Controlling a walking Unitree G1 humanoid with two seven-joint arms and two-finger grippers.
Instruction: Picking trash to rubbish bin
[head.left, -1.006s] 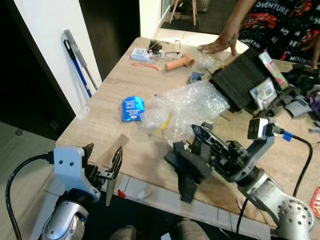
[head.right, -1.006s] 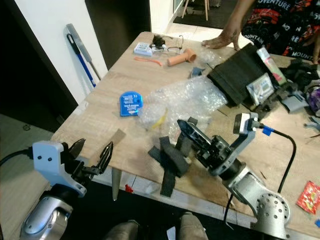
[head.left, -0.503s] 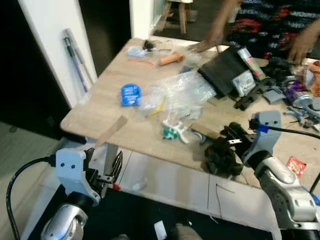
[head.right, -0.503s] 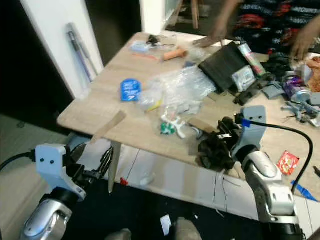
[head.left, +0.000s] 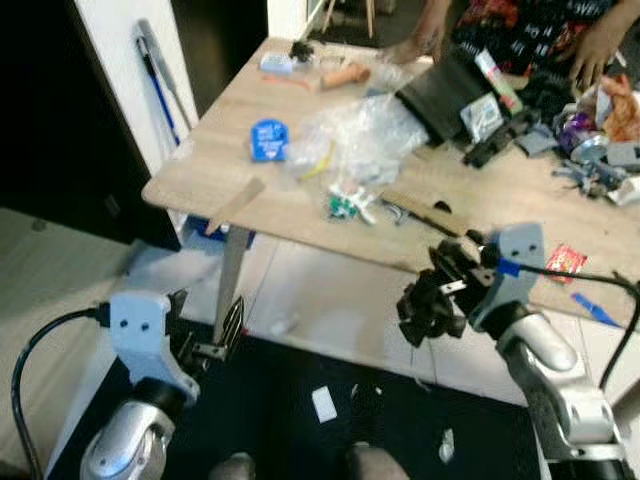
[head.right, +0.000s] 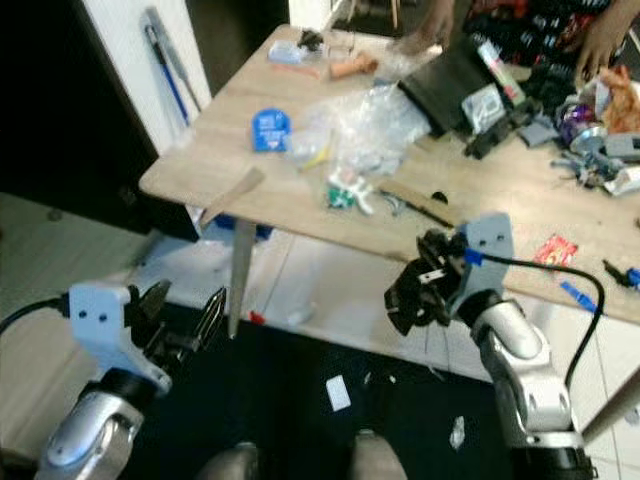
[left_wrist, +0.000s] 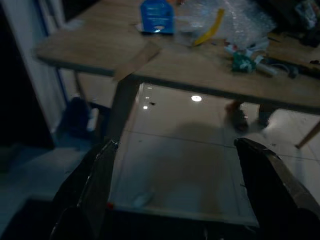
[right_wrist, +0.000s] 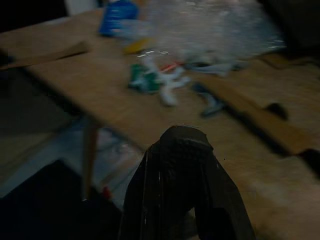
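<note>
We've got the crumpled black foam scrap (head.left: 422, 305) pinched tight in our right gripper (head.left: 432, 300), held off the edge of the light wooden table (head.left: 205, 165) and above the white tiled floor (head.left: 330, 325). Left gripper (head.left: 205, 345) hangs low, fingers spread, carrying nothing. A blue bin is partly in view under the left end of the table, so the worry is the floppy scrap slipping out while we walk over to it.

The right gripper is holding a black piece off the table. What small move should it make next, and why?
Probably keep the right gripper shut on the black piece and carry it away from the table: it already hangs past the table edge, above the floor, and a blue bin is partly in sight under the table's left end.
</note>
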